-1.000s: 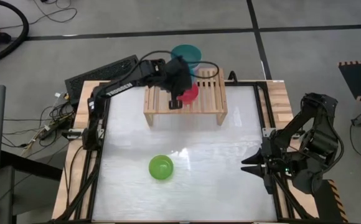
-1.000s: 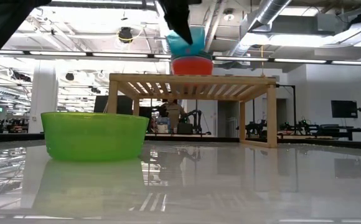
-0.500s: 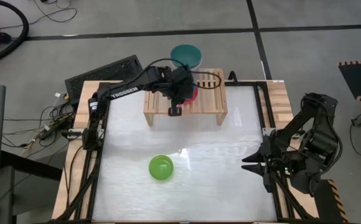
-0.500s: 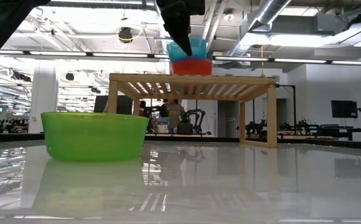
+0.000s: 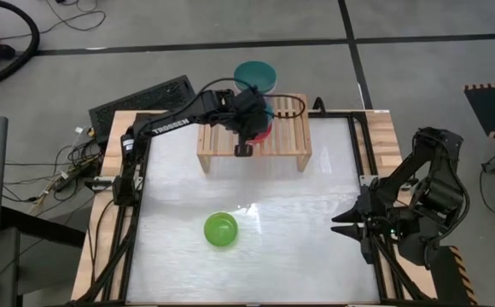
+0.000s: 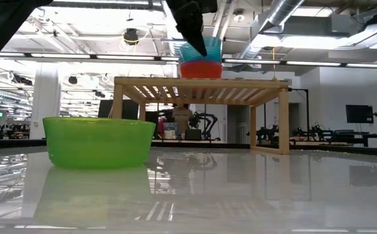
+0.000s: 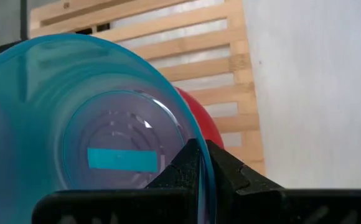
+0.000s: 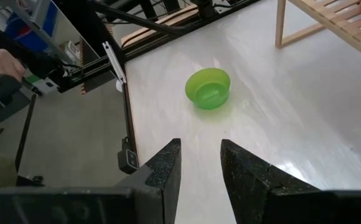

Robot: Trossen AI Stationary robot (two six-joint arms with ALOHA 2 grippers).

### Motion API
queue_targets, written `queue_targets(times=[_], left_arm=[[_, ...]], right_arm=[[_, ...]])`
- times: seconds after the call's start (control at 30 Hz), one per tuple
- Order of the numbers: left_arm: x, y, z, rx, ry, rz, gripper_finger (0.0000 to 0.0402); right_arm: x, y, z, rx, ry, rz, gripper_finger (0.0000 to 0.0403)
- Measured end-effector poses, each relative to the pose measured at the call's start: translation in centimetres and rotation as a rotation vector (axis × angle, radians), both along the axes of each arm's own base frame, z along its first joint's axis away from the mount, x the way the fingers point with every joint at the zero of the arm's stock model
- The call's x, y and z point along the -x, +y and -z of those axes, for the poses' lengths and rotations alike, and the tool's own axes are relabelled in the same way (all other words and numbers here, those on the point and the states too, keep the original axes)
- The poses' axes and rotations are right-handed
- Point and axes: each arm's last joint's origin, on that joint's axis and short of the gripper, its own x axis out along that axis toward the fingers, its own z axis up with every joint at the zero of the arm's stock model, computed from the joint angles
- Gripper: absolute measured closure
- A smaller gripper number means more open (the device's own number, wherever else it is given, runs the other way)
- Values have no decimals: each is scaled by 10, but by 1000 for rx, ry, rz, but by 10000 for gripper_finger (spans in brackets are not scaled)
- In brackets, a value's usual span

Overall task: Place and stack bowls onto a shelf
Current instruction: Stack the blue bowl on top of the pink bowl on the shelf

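- Since a second ago the left gripper (image 5: 246, 128) has lowered over the shelf (image 5: 286, 136), and the cyan bowl (image 6: 200, 50) it carries now sits lower, down into the red bowl (image 6: 200, 69).
- Left gripper's fingers are pinched tight on the cyan bowl's rim; the left wrist view shows the rim between the two dark fingers (image 7: 190, 165), with the red bowl's edge peeking out just behind.
- Red bowl rests on the slatted top of the shelf, toward its middle; cyan bowl nests inside it, slightly tilted in the low view.
- Dark teal bowl (image 5: 255, 75) lies on the floor just beyond the shelf's far edge, off the table (image 5: 299, 247).
- Lime green bowl (image 5: 221, 229) sits upright on the table, well apart from the shelf, toward the near side and left of centre.
- Right gripper (image 8: 200, 163) waits at the table's right edge, fingers parted with a narrow gap, nothing between them; it points across the table toward the lime green bowl.
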Motion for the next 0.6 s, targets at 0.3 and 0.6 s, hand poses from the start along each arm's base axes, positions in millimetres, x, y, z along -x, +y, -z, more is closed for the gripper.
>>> queue_targets(times=[0.3, 0.6], left_arm=[[-1, -3, 0, 34, -11, 69, 373], [-1, -2, 0, 5, 0, 63, 295]], right_arm=[[1, -1, 1, 0, 13, 13, 264], [1, -2, 2, 8, 19, 14, 264]])
